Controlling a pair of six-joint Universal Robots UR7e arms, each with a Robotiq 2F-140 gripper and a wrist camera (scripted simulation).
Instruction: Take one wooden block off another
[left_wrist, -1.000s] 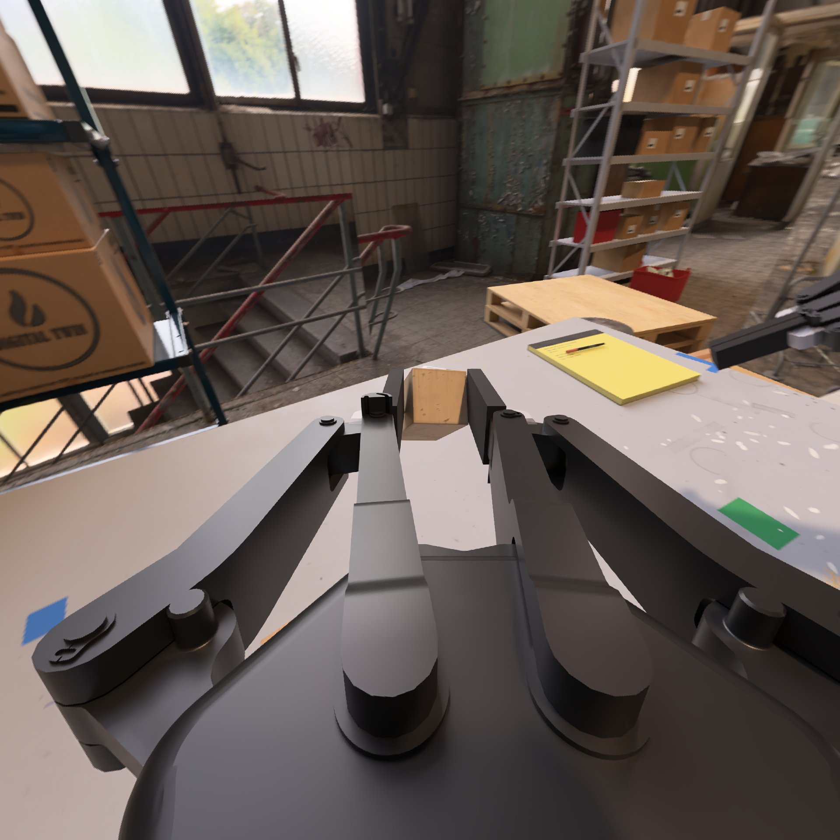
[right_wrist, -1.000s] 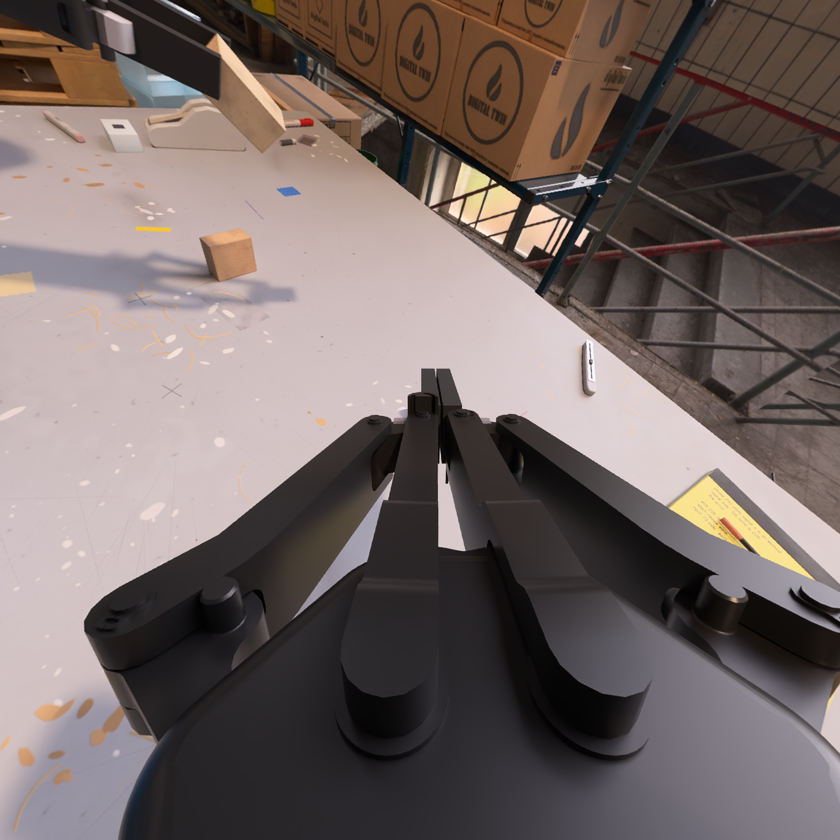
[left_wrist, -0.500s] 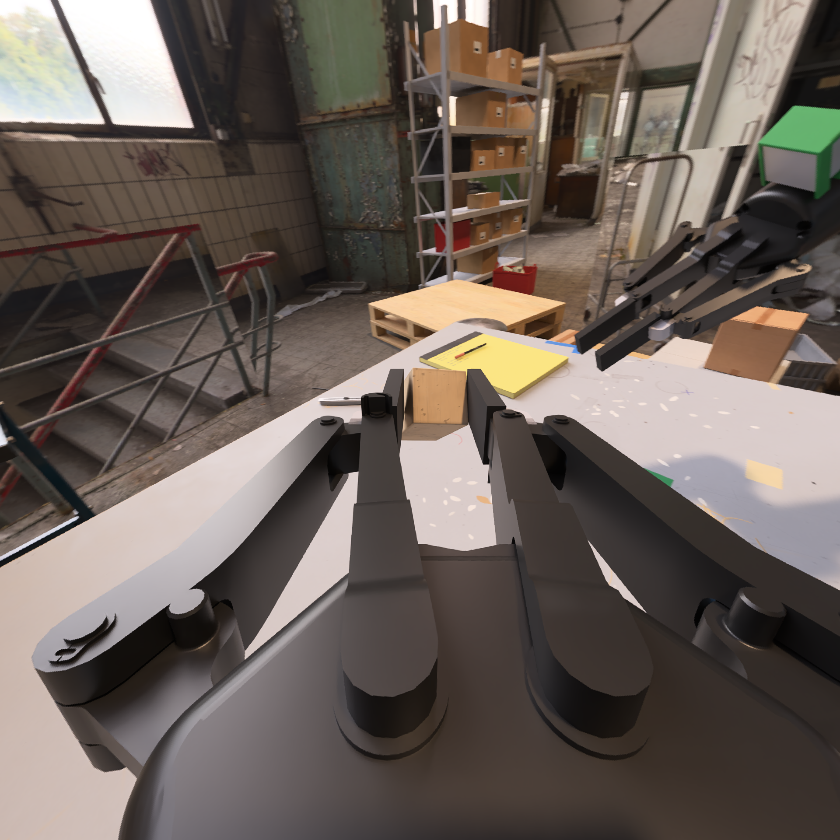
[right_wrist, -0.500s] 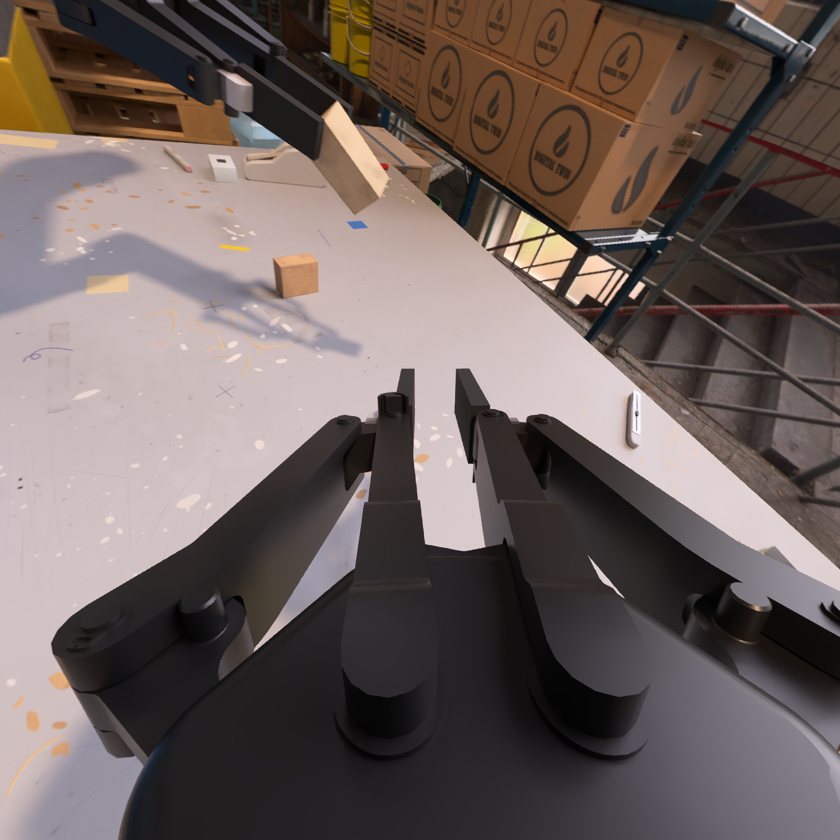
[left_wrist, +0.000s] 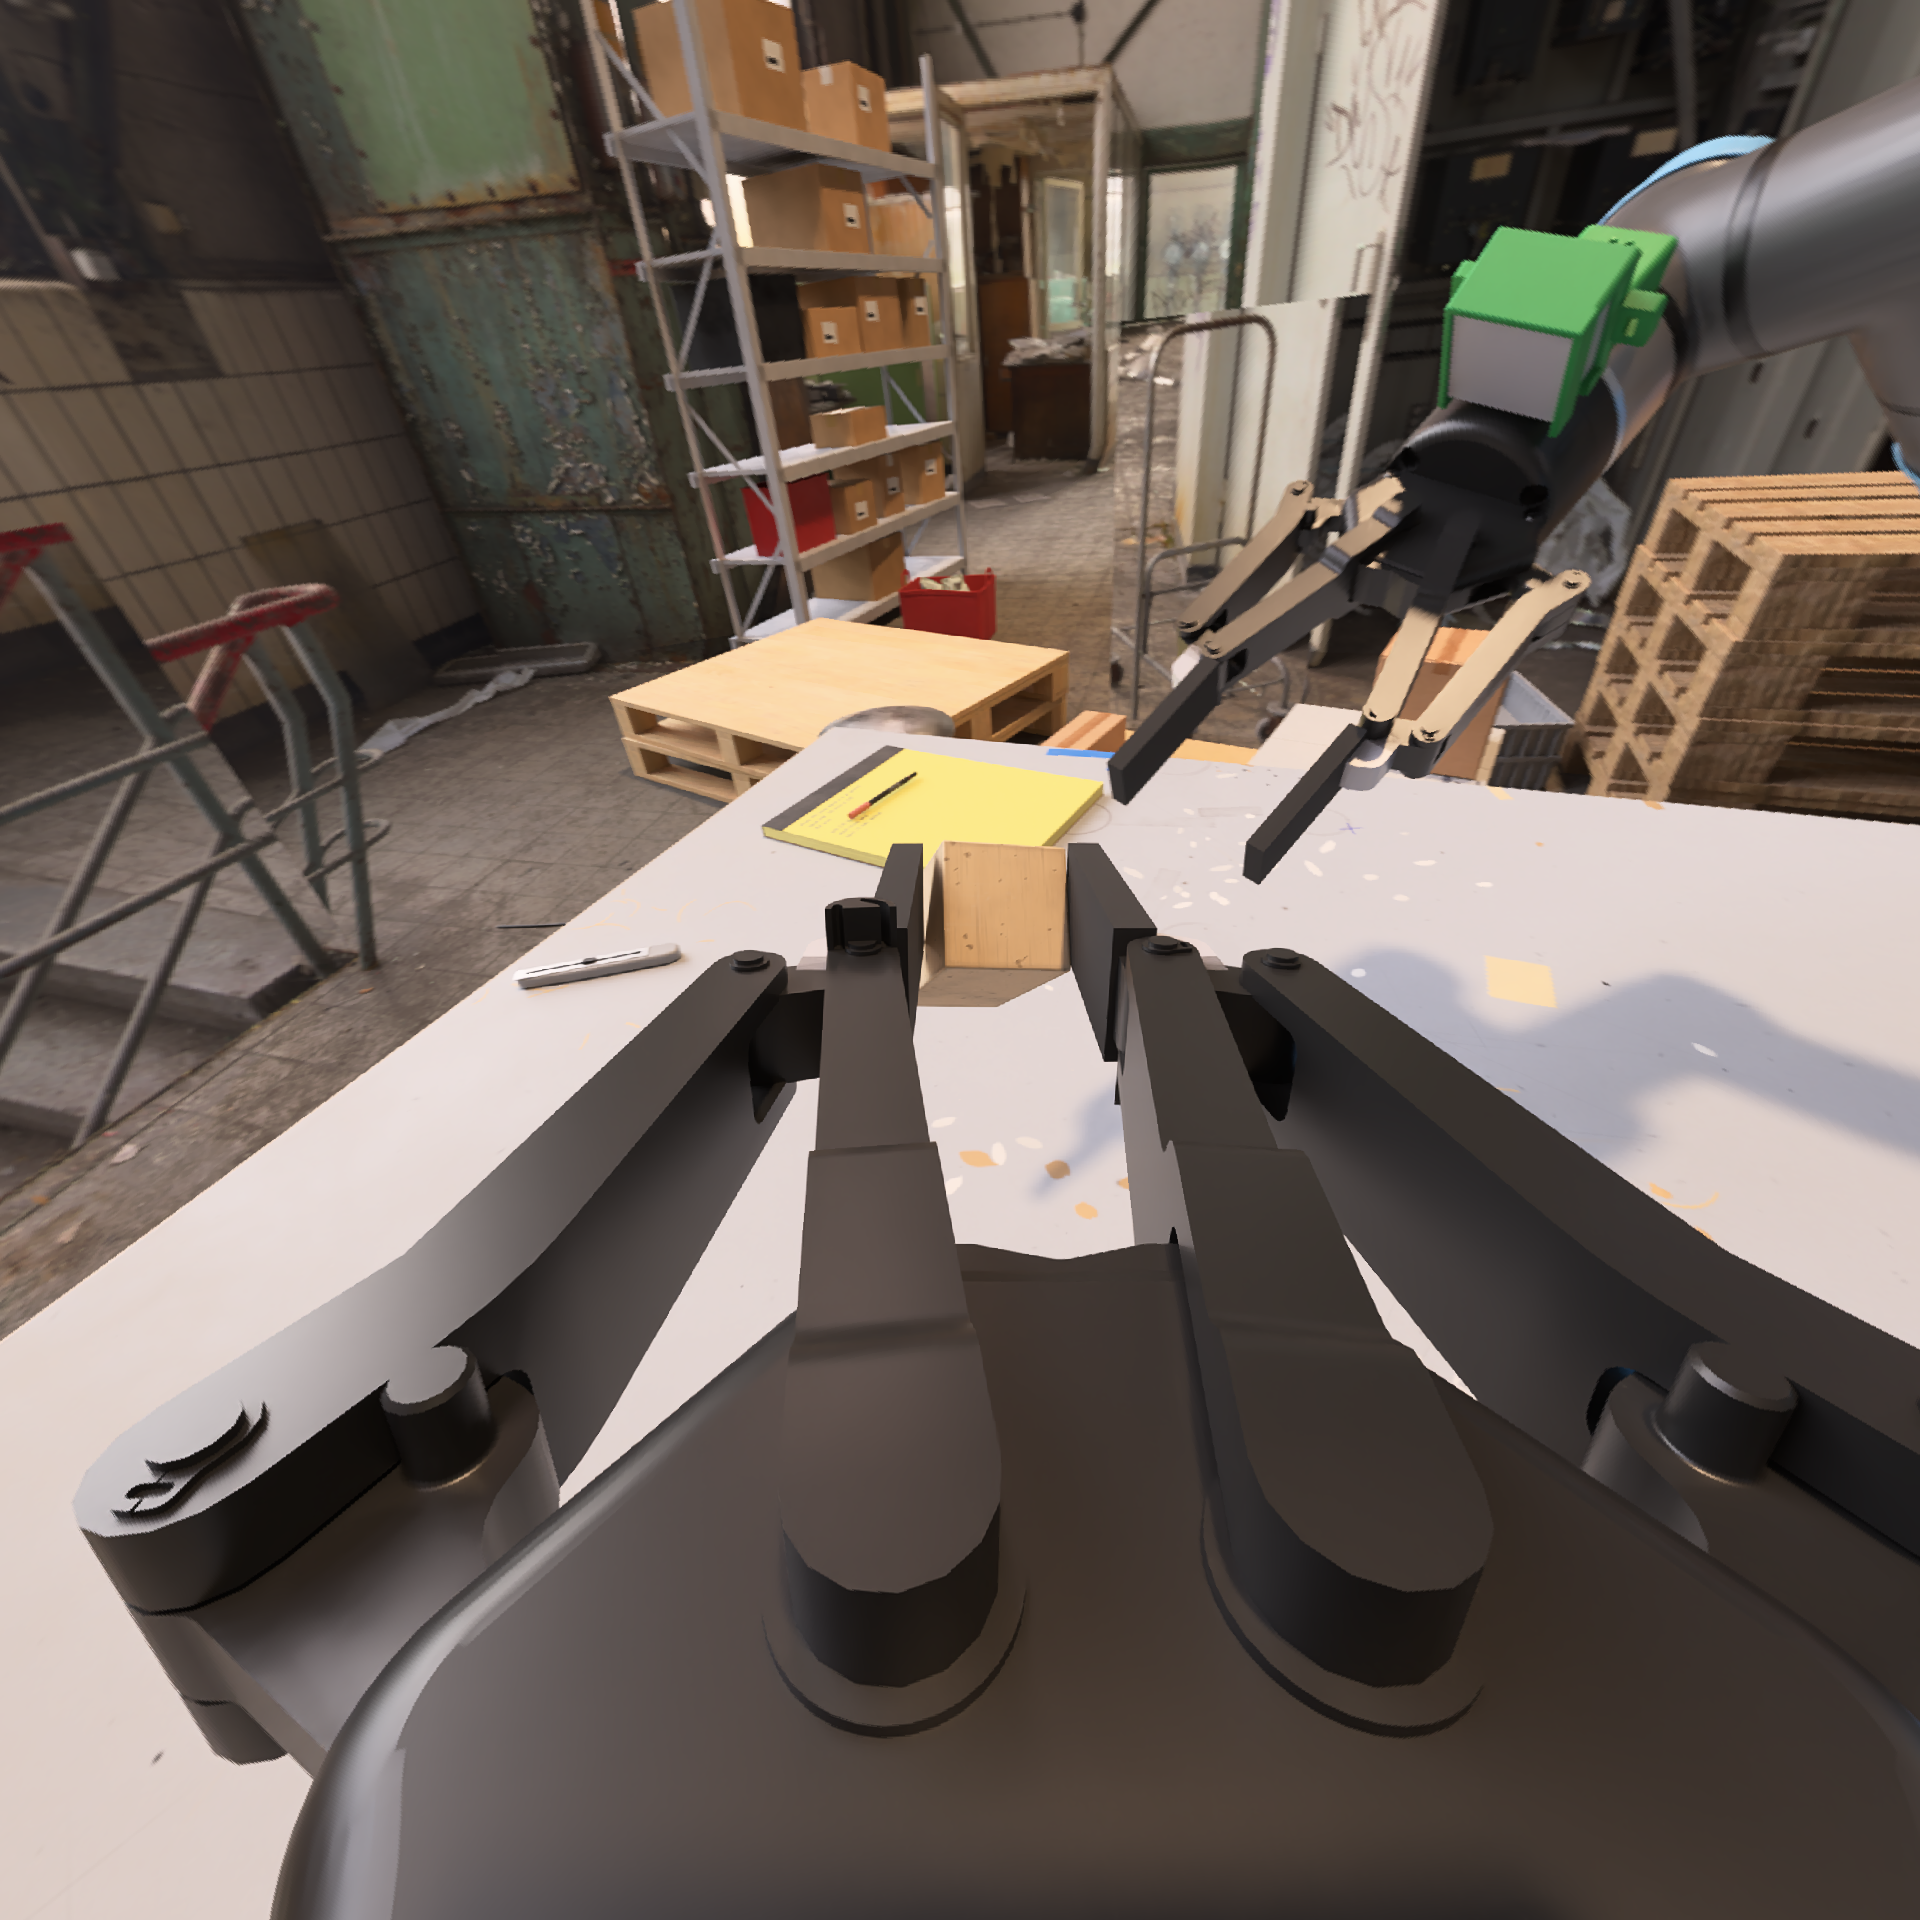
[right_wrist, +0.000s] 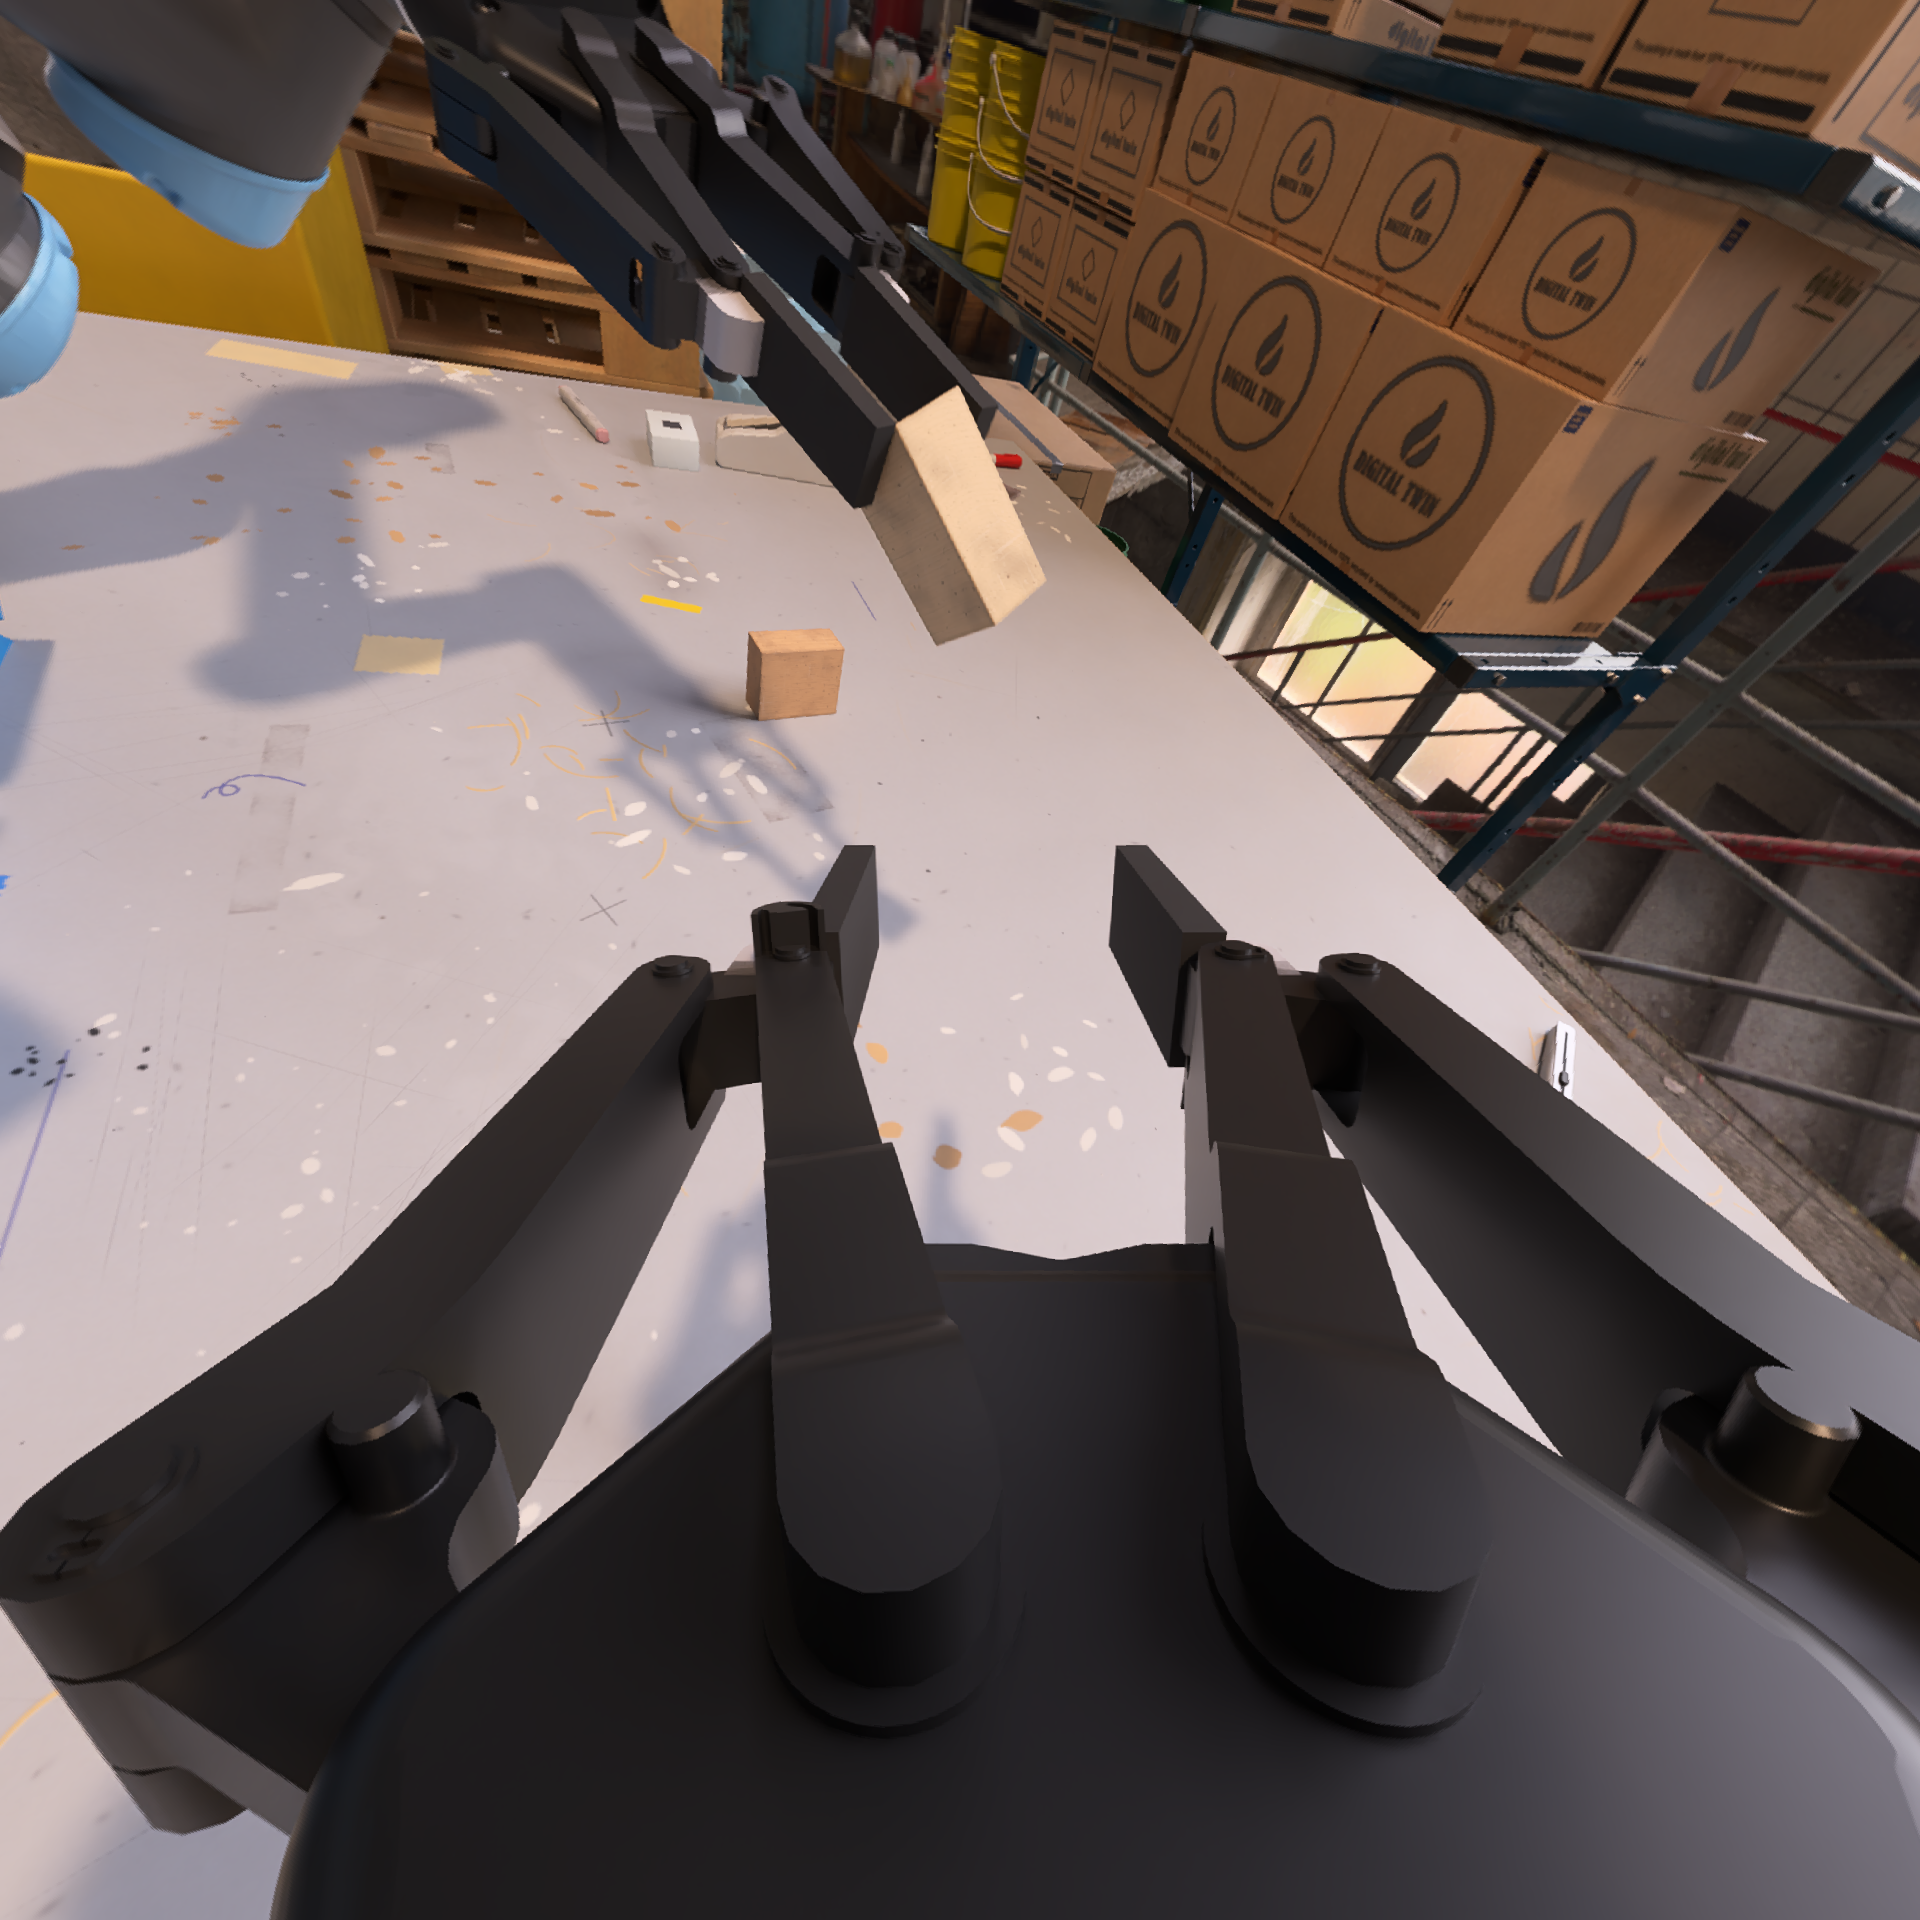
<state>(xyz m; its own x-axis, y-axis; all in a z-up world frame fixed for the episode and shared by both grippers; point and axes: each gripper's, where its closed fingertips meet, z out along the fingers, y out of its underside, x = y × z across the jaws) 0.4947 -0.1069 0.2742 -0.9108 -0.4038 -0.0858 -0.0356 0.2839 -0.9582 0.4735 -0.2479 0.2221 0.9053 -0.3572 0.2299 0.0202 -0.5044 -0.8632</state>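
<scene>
My left gripper (left_wrist: 995, 914) is shut on a light wooden block (left_wrist: 1003, 906) and holds it in the air above the grey table (left_wrist: 1558, 1091). The right wrist view shows the same gripper (right_wrist: 914, 468) at the upper left with the block (right_wrist: 961, 520) tilted between its fingers. A second wooden block (right_wrist: 794, 673) sits alone on the table, below and left of the held one. My right gripper (right_wrist: 992, 894) is open and empty above the table; it also shows in the left wrist view (left_wrist: 1195, 821) at the upper right.
A yellow notepad (left_wrist: 940, 805) with a pen lies at the table's far corner. A small white tool (left_wrist: 597, 966) lies near the table edge, with a stairwell railing (left_wrist: 208, 779) beyond. A white box (right_wrist: 672, 436) and a pencil (right_wrist: 584, 414) lie at the far end.
My right gripper has opened from shut to wide open. My left gripper has swung round with the block, and the right arm has come closer in its view.
</scene>
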